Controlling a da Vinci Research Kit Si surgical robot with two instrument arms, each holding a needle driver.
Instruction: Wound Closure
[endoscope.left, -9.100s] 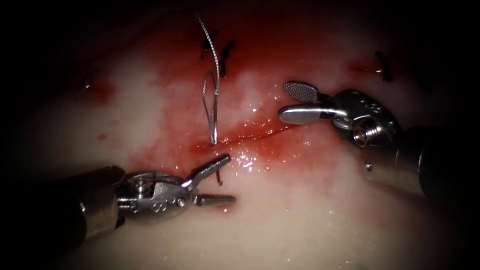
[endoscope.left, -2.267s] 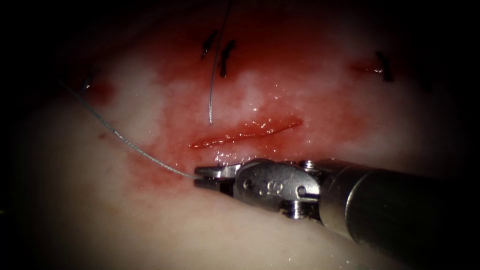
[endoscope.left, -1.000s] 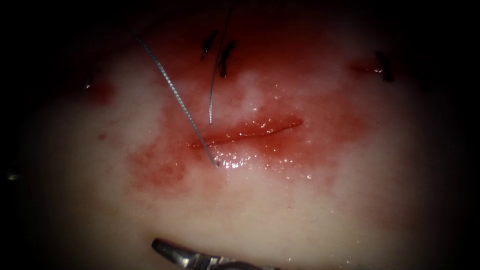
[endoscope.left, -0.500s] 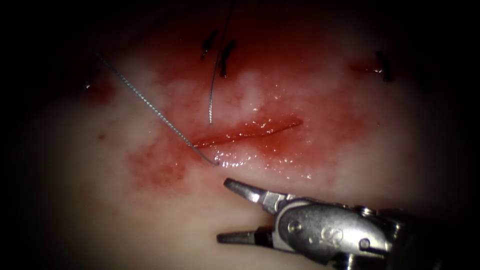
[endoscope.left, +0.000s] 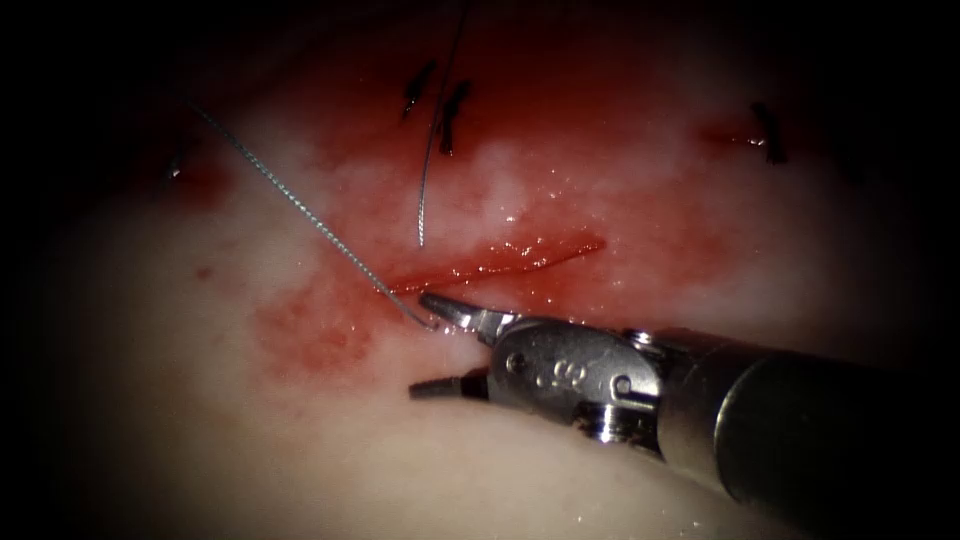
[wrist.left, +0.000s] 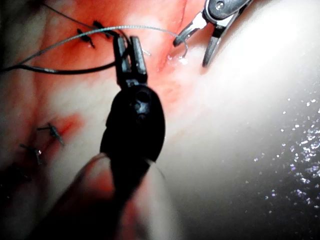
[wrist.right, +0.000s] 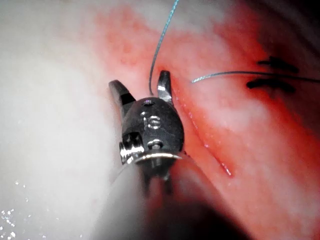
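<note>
One thread (endoscope.left: 300, 205) crossed the still-gaping cut (endoscope.left: 495, 262); the right claw (endoscope.left: 432, 343) gaped empty at its exit, the left claw (wrist.left: 129, 55) clamping the needle.

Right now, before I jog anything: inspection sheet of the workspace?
Surface: tissue, wet, red fluid around the cut.
Job's things: thread leaves the tissue just below the cut's left end, running up-left; loose thread end above the cut.
Clutter: short dark stitches beyond the cut.
Grippers: left gripper shut on the needle; right gripper open, empty, upper tip beside the thread's exit.
Cables: nothing seen.
Surroundings: dark, nothing seen.
</note>
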